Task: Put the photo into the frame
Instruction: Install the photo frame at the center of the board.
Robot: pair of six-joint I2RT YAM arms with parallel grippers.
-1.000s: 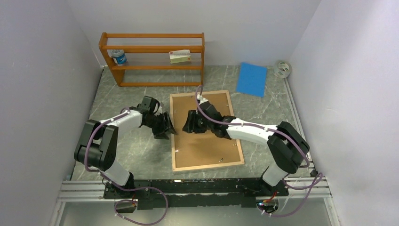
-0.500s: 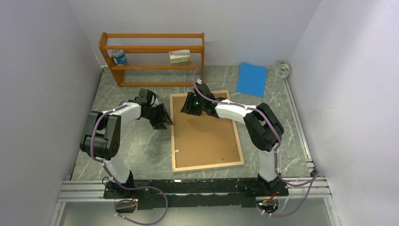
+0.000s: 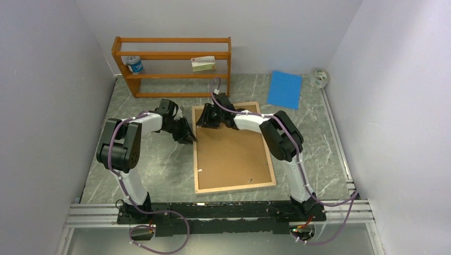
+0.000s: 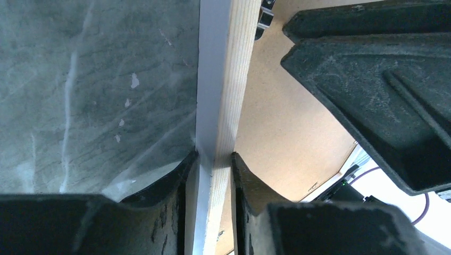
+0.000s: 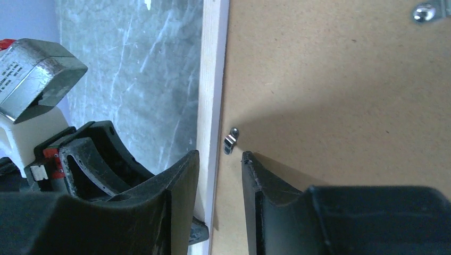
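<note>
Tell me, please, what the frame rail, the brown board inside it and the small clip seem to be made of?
The frame: light wood that looks unvarnished, with straight grain on its back; its outer side looks painted white. The backing board: probably fibreboard, as it is matte, even brown and shows no grain. The clip: shiny and silver, likely metal.

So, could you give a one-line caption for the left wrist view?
Left gripper clamps the light-wood rail of the picture frame, beside its brown backing board.

Pale grained wooden picture frame [image 4: 226, 79], edge painted smooth white; matt brown fibreboard backing panel [image 5: 340, 95]; shiny small metal clip [image 5: 230, 141]; smooth grey marbled bench [image 4: 95, 79].
</note>
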